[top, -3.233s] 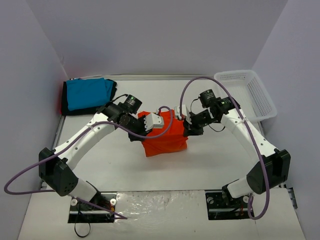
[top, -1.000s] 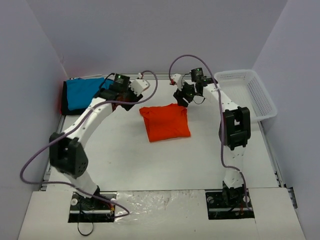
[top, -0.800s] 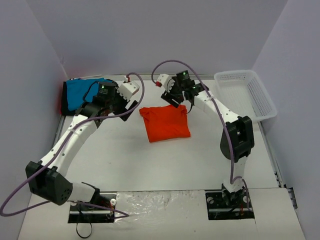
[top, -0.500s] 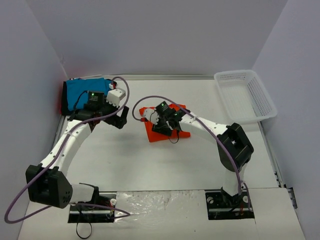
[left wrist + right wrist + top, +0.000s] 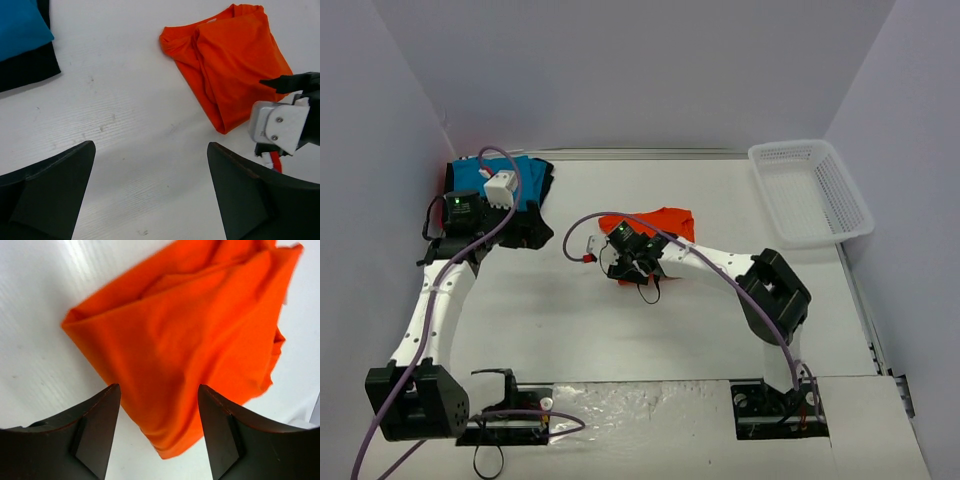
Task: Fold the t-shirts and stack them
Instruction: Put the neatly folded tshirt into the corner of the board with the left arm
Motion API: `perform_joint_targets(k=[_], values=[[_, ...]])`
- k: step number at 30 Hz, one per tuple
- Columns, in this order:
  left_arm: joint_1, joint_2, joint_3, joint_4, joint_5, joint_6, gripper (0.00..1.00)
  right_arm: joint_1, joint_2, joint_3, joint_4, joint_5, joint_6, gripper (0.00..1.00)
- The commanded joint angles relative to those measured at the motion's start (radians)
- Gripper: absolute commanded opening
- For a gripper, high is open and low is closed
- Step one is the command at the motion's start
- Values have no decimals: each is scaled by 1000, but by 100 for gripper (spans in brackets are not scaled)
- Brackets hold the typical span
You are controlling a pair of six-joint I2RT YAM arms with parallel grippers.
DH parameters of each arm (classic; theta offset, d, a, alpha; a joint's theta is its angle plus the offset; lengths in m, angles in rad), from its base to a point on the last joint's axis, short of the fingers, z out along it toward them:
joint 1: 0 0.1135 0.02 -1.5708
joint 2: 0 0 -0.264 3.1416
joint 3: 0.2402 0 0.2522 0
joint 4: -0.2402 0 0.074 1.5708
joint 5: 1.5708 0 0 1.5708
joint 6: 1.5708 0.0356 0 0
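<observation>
**Orange shirt (image 5: 665, 222) at mid-table, nothing gripped**

From above, the white basket (image 5: 810, 190) sits at the 2 o'clock corner of the table (image 5: 720, 330), well apart from all the cloth. At 10 o'clock the folded blue shirt (image 5: 20, 25) lies on the black shirt (image 5: 30, 72) (the black one shows only as a dark border under the blue one's edge). The orange shirt lies near the middle, a little toward 12 o'clock. It is roughly folded, with creased layers and one pointed corner.

The right arm reaches in from 5 o'clock and crosses the near side of the orange shirt, hiding that part from the top camera. The left arm's wrist stands in front of the blue and black stack and covers some of it in the same view.

The right gripper (image 5: 159, 390) hangs over the orange shirt with its jaws spread wide. Cloth fills the gap between them but is not pinched, and whether the tips touch the fabric cannot be told.

The left gripper (image 5: 150, 150) is also spread wide, over bare table, and holds nothing. From its own camera the stack lies at 11 o'clock and the orange shirt at 1 o'clock. The right gripper's white and black body shows at 3 o'clock, at the shirt's edge.
</observation>
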Motion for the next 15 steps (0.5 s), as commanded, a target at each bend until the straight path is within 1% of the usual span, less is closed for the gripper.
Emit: perform_joint_targets(k=[1,5,12,15], values=[[3,23,21,13,95,-57,94,43,37,46,-26,23,17,59],[3,88,48,-44,127,-46,94,67,66,63,-31,6,24,58],[2,132,22,-8,144,-75,94,86,136,80,-30,9,20,56],[2,160,22,2,150,-89,94,86,157,77,-8,28,6,52]])
